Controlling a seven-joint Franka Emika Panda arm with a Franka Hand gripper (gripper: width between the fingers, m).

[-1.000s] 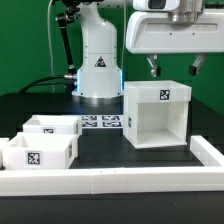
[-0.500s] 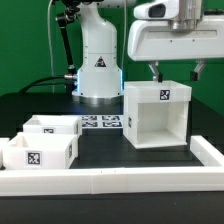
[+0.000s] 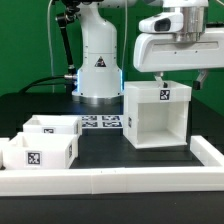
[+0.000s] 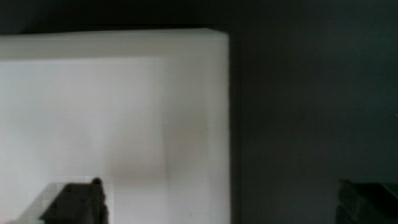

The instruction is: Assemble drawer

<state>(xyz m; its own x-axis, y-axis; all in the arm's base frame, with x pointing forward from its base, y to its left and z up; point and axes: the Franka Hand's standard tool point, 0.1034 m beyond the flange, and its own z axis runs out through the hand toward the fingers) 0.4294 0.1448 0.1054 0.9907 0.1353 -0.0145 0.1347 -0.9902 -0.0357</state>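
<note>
Tool (image 3: pixel 178 78) is hanging at the top right of the exterior view, right over the top of the big housing (image 3: pixel 155 118), with its two fingers spread wide and nothing gripped between them. In the wrist view the tool (image 4: pixel 222 200) has one fingertip (image 4: pixel 75 200) over the housing's white surface (image 4: pixel 107 110) and the other over the dark desk (image 4: pixel 311 100). So it's straddling one edge of the box, but I can't tell if it's actually touching it.

Going across the exterior view from its left, the drawer parts are still all loose:

- The front tray (image 3: pixel 38 152) sits open side up with a square tag on the wall facing the camera.
- The back tray (image 3: pixel 52 126) is just behind it, so close that I can't say whether they touch.
- The robot base (image 3: pixel 98 60) stands at the back of the black desk (image 3: pixel 100 145).
- The marker board (image 3: pixel 100 122) lies flat in front of that base, between the trays and the housing.
- The housing stands upright on the right, open face toward the camera, with a tag on its top front edge. It's well apart from both trays.

A long low white rail (image 3: pixel 110 181) runs along the front and turns up the right side.
</note>
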